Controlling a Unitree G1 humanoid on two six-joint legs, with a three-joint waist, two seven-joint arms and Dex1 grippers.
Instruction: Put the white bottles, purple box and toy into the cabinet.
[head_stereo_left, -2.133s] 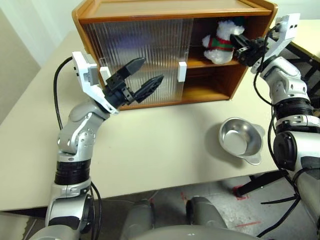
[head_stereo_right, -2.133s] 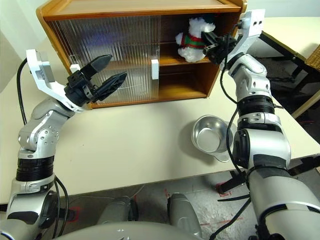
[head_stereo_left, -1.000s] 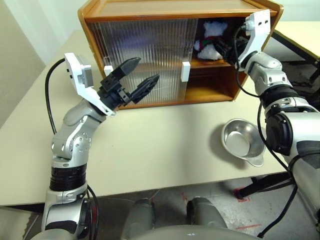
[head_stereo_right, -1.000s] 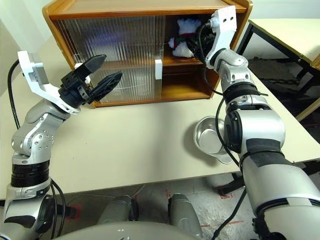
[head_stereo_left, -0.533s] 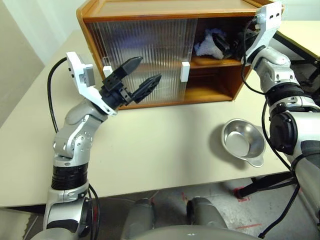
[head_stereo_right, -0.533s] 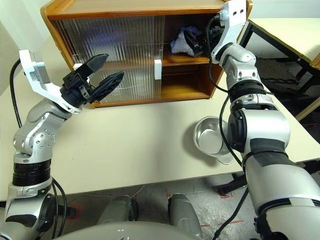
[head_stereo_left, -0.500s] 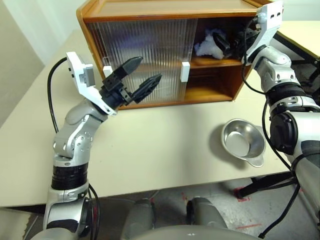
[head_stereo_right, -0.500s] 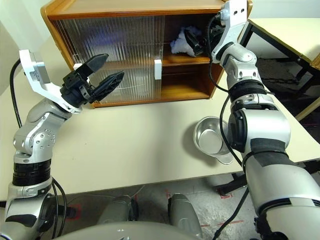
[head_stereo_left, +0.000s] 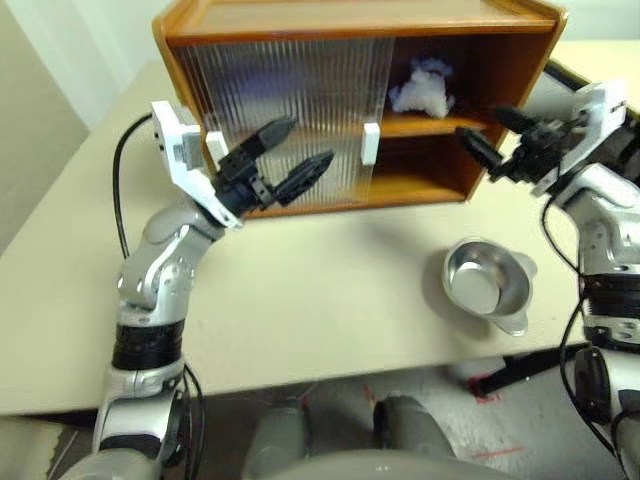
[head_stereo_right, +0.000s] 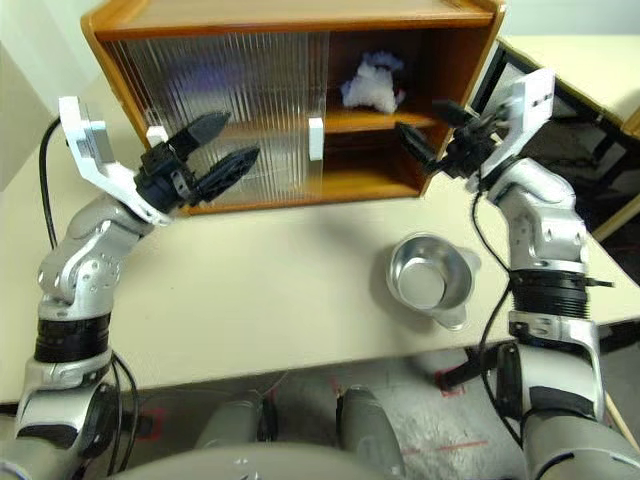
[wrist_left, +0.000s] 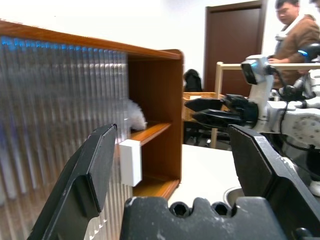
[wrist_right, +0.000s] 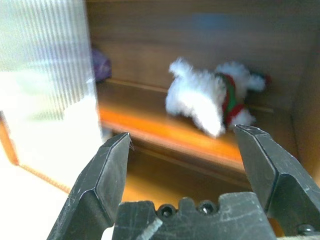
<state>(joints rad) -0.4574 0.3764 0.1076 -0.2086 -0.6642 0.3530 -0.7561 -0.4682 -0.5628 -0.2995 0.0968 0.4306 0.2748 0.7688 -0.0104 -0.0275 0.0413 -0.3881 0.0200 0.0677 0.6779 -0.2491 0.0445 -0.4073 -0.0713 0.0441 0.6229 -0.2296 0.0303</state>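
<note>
Lying toy beyond right tool

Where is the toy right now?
The toy lies on its side on the upper shelf in the open right half of the cabinet, just past the sliding door's white handle, clear of the open right gripper.

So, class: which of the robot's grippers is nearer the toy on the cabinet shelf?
Right. The right gripper hangs open beside the toy; the left gripper faces the closed door.

left gripper fingers spread, right gripper likewise
</note>
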